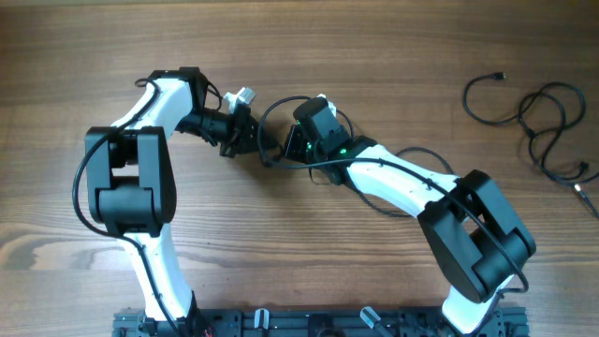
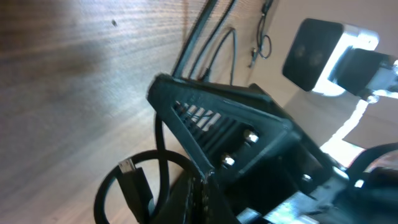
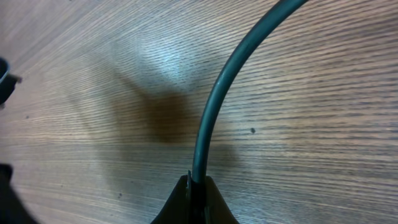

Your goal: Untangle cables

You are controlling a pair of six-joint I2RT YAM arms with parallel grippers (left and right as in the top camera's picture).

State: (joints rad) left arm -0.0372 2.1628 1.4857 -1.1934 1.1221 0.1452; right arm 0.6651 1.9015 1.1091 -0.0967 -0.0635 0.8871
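Observation:
Both grippers meet at the table's middle on one black cable (image 1: 269, 110) that loops between them. My left gripper (image 1: 251, 139) is shut on it. In the left wrist view the left gripper (image 2: 202, 186) has its jaws pressed together, with the cable (image 2: 160, 143) curling in a loop beside them and ending in a small plug (image 2: 127, 167). My right gripper (image 1: 292, 150) is shut on the same cable. In the right wrist view the right gripper (image 3: 196, 185) pinches the cable (image 3: 214, 106), which arcs up to the right above the wood.
More loose black cables (image 1: 538, 112) lie curled at the far right of the wooden table (image 1: 393, 56). The right gripper's black body (image 2: 236, 124) fills much of the left wrist view. The arm bases stand at the front edge.

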